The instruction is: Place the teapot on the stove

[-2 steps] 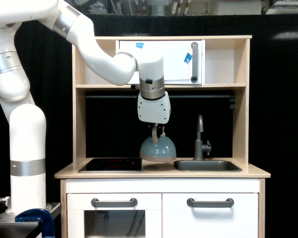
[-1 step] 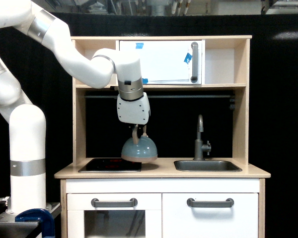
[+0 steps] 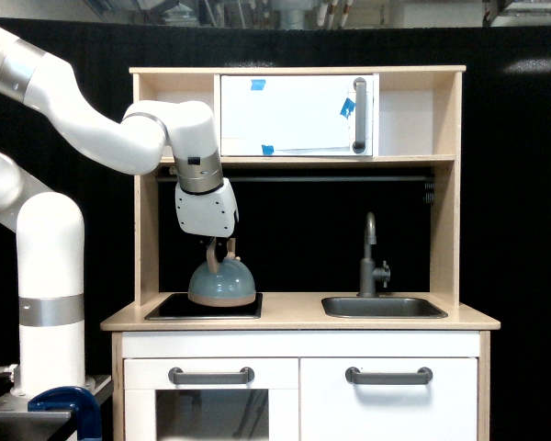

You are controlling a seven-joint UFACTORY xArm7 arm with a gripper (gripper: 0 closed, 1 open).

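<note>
The teapot is being held by its tan looped handle in the gripper, fingers closed narrowly on the loop, pointing down. Compared w/ half a sec ago, the pot is being carried further to the exterior view's left: then it was hanging over the stove's right edge, now it is being kept over the middle-right part of the stove. It is also being brought lower; its tan base rim is being seen at approx the level of the black panel, but whether it is touching cannot be told. A full sec ago it was being held between stove & sink. The arm's wrist is being swung left too, now under the left part of the shelf, w/ the white cupboard door being uncovered. The faucet is being left well apart on the right
</note>
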